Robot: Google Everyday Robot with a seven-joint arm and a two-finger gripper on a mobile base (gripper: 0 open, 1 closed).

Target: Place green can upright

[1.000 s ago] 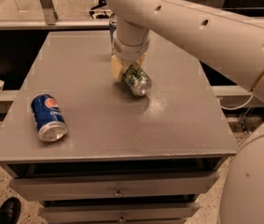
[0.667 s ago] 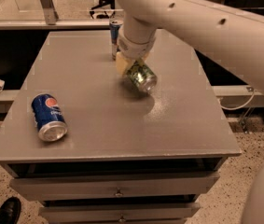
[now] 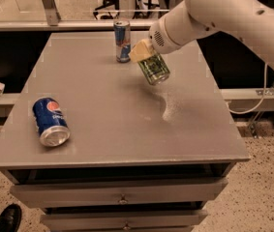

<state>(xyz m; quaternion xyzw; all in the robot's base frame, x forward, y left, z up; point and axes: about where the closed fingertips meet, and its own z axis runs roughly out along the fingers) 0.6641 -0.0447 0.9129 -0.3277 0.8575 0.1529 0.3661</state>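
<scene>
The green can, green with pale markings and a silver end, hangs tilted in the air above the far middle of the grey table. My gripper is shut on its upper part, its pale finger across the can's top. The white arm comes in from the upper right. The can's lower silver end points down and to the right, clear of the tabletop.
A slim blue-and-silver can stands upright at the far edge, just left of the gripper. A blue Pepsi can lies on its side near the front left. Drawers sit under the tabletop. A shoe shows at bottom left.
The gripper has lifted the green can off the tabletop and raised it. The arm has swung, uncovering the slim can behind it. The Pepsi can has not moved.
</scene>
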